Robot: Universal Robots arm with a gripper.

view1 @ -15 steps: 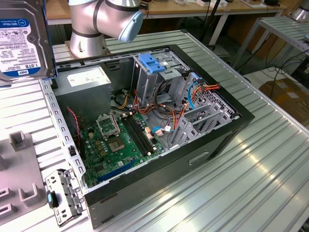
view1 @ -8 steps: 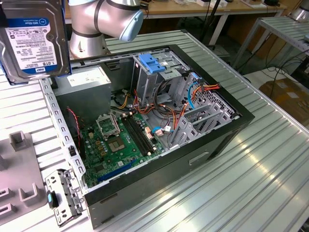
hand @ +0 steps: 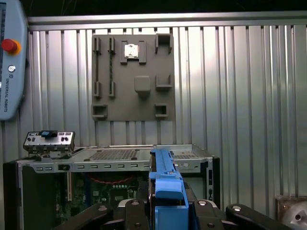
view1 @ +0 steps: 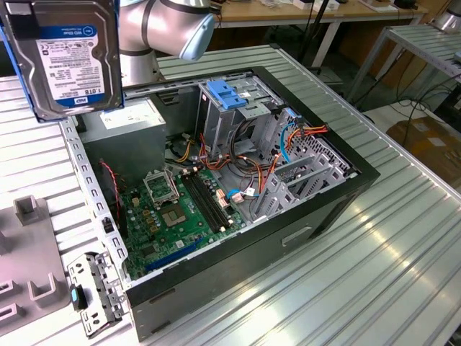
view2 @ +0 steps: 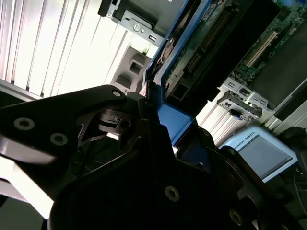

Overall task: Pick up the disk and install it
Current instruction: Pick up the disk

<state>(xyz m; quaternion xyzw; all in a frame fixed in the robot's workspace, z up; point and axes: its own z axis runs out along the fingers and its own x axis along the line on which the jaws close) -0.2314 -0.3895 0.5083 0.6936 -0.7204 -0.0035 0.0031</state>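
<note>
The disk point(view1: 68, 58) hangs in the air above the open computer case point(view1: 364, 173), at the exterior view's upper left, label side showing, with blue rails along its edges. In the first wrist view my gripper point(hand: 167, 206) is shut on the disk point(hand: 165, 184), black fingers point(hand: 127, 211) pressing on both sides of its blue rail. The second wrist view shows the disk's circuit-board underside point(view2: 201, 43) rising out of the gripper's black body. The drive cage with its blue latch point(view1: 227, 94) stands at the far side of the case, to the right of the disk.
Inside the case lie the green motherboard point(view1: 173, 216), a grey power-supply box point(view1: 130, 126) and orange and red cables point(view1: 288, 137). A grey fixture plate point(view1: 29, 267) and a small metal bracket point(view1: 90, 292) lie on the ribbed table point(view1: 346, 288). A teach pendant point(hand: 9, 57) hangs nearby.
</note>
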